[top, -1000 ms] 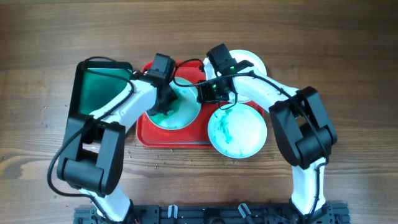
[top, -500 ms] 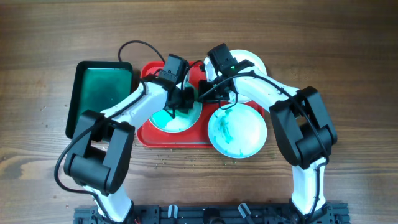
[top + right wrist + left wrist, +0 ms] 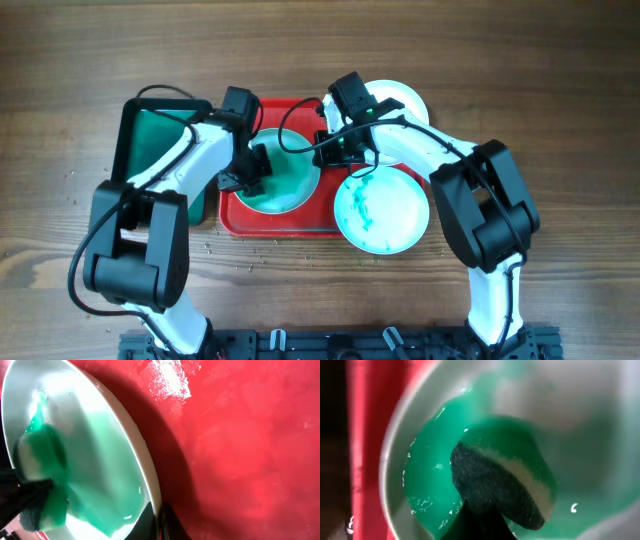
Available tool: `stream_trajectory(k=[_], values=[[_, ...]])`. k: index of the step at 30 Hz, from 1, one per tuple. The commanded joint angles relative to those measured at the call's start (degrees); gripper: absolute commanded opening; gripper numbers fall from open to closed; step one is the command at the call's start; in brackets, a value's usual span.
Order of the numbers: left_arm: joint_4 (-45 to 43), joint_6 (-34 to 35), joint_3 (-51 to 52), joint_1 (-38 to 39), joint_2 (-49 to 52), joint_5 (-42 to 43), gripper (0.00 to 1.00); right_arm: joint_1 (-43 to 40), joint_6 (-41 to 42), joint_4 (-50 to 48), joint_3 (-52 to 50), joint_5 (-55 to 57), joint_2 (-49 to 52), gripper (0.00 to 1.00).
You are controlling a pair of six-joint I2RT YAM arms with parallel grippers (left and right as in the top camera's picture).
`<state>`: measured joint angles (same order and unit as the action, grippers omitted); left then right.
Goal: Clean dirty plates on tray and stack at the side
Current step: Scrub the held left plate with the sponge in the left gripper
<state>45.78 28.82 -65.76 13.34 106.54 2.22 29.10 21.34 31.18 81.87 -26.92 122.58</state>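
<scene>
With the left hand (image 3: 257,171) clamped on the sponge (image 3: 500,487) inside the wet plate (image 3: 295,182) on the tray (image 3: 240,216), and the right hand (image 3: 333,150) pinching the plate's edge, hard scrubbing may pull the slick plate free and spill green liquid (image 3: 427,477).

White plate (image 3: 95,460) smeared teal-green, rim pinched by right pincer (image 3: 159,521), red tray (image 3: 240,460) beneath, soaked sponge (image 3: 44,452) at left

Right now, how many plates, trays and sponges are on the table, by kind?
Plates: 3 (plate on the tray, smeared plate, plain plate)
Trays: 2 (red tray, green tray)
Sponge: 1
Total: 6
</scene>
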Motion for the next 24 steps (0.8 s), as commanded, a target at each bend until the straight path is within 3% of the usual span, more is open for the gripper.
stream_trajectory(k=[1, 7, 8, 12, 16, 18, 20, 24], values=[[-4.48, 13.64, 1.14, 0.24, 1.07, -10.49, 0.04, -0.46, -0.13, -0.11, -0.24, -0.13, 0.85, 0.04], [-19.52, 13.33, 1.14, 1.6, 1.14, -7.69, 0.04, -0.46, -0.15, -0.07, -0.24, -0.09, 0.85, 0.04], [-20.72, 11.19, 1.14, 1.9, 1.14, -5.14, 0.04, -0.46, -0.13, -0.07, -0.24, -0.04, 0.85, 0.04], [-22.84, -10.29, 1.14, 3.52, 1.14, 12.87, 0.04, -0.46, -0.15, -0.31, -0.24, 0.11, 0.85, 0.04], [-20.0, -17.25, 1.14, 3.43, 1.14, 22.23, 0.04, -0.46, -0.13, -0.31, -0.24, 0.09, 0.85, 0.04], [-19.63, -17.44, 1.14, 2.49, 1.14, 22.08, 0.04, -0.46, -0.13, -0.31, -0.24, 0.09, 0.85, 0.04], [-19.56, -13.22, 1.14, 1.38, 1.14, 16.41, 0.04, -0.46, -0.13, -0.28, -0.24, 0.09, 0.85, 0.04], [-17.79, 5.27, 1.14, -0.96, 1.14, -5.38, 0.04, -0.46, -0.15, -0.28, -0.24, 0.07, 0.85, 0.04]])
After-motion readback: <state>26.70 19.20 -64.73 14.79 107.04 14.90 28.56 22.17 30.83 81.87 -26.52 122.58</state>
